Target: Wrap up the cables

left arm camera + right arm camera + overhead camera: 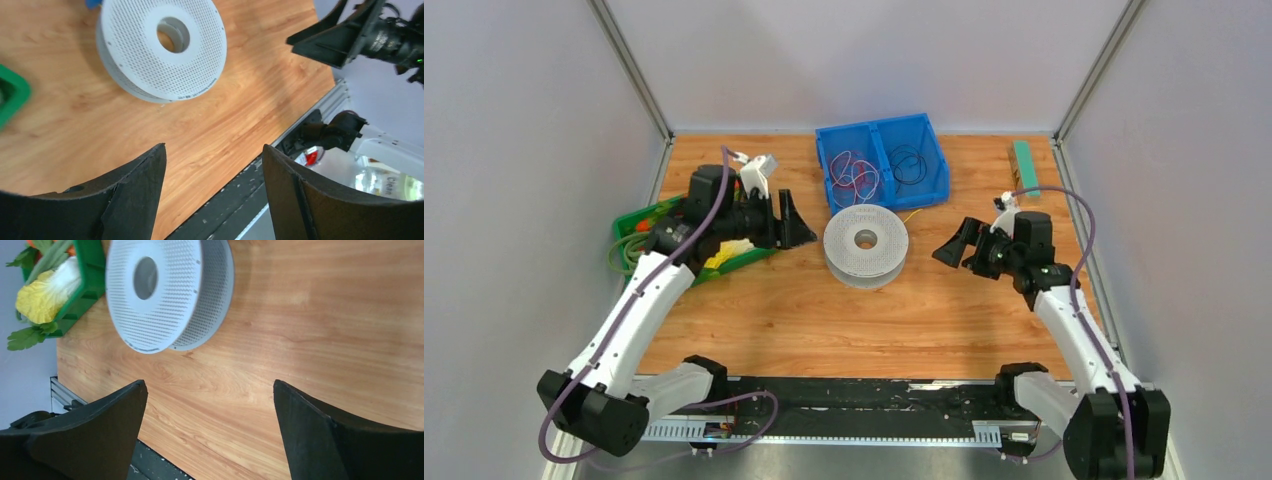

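One spool (865, 245), two bins (blue (824, 165), green (628, 222))

Spool (879, 256) lies between left claw (799, 224) and right claw (951, 244), bin (889, 200) behind

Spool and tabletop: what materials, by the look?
Spool: looks like moulded plastic, matt pale grey-white. The flanges carry a fine, regular grid of small holes around a smooth hub. Tabletop: wood-grain surface, warm orange-brown with a slight sheen. Whether it is solid wood, veneer or printed laminate cannot be told.
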`<state>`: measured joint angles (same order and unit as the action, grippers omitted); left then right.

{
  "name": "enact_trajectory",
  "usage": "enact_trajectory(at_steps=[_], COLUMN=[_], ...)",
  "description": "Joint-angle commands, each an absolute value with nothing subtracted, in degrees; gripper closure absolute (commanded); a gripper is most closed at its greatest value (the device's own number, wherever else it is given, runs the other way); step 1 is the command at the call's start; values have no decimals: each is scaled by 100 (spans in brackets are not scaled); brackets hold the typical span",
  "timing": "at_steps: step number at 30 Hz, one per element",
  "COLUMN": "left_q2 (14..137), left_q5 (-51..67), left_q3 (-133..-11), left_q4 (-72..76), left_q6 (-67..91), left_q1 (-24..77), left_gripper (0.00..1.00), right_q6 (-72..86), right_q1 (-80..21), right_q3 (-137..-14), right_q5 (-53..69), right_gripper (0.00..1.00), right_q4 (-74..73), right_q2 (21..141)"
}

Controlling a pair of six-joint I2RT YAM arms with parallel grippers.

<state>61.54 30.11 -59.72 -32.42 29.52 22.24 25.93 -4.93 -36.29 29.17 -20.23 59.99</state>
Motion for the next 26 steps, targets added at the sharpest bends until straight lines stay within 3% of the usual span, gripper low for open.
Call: enact_trajectory(at_steps=[1,8,13,19,26], left_q2=[6668,7013,7145,6794,6557], left_q5=[2717,2005,749,404,106], left_q3=[-7800,-9043,-8905,-7955,-8006], left_q4=[-6033,-7004,-6891,-6425,-6442], left_q6=[759,-254,-448,-378,-492], left_q1=[2004,1547,1547,1538,1547], left_gripper=[22,21,20,19,18], right_q6=[1417,537,80,-106,-35], right_q1=[-369,-360,-360,-369,-422], right_q3=[-4559,-5930,-6819,-6285,-6451], right_q5=[3085,2822,1901,1986,2074], right_gripper=[0,0,0,0,0], right_q4=[-2899,-3462,-4069,-3648,-3577], right_q2=[5275,5299,6177,6267,6109])
